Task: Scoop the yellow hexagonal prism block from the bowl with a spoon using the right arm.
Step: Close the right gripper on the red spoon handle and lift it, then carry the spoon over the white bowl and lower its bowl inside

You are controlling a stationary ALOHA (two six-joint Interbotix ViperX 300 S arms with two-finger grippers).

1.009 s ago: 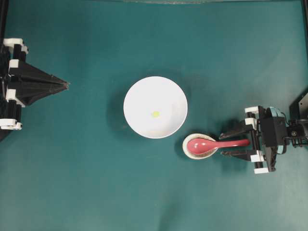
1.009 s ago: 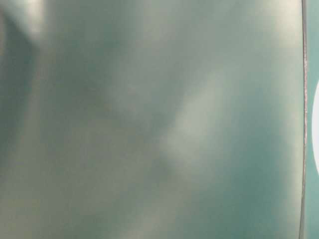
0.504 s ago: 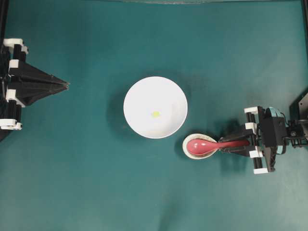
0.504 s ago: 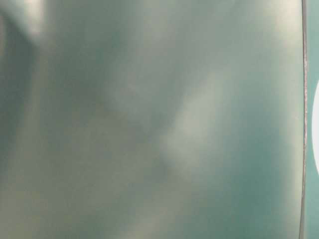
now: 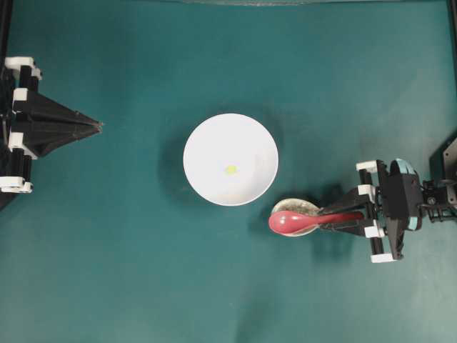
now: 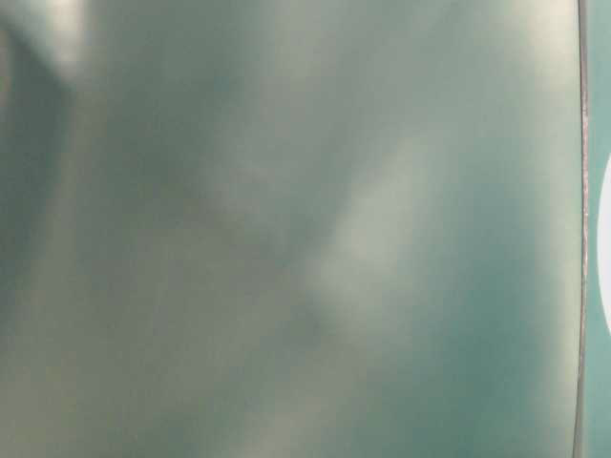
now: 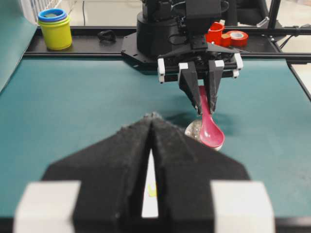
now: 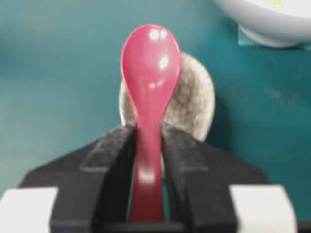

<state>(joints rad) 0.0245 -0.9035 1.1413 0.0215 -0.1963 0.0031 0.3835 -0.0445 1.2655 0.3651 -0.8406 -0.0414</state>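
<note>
Since a second ago the right gripper (image 5: pixel 348 216) has closed on the spoon (image 5: pixel 303 221) handle and raised its scoop off the small speckled dish (image 5: pixel 294 209), shifting it toward 9 o'clock. At far left, the left gripper (image 5: pixel 96 126) sits with its jaws pressed together, holding nothing. At center, the white bowl (image 5: pixel 207 139) holds the yellow block (image 5: pixel 230 169). The two wrist views show both pads (image 8: pixel 111 160) pinching the handle; the table-level view is a blur.
</note>
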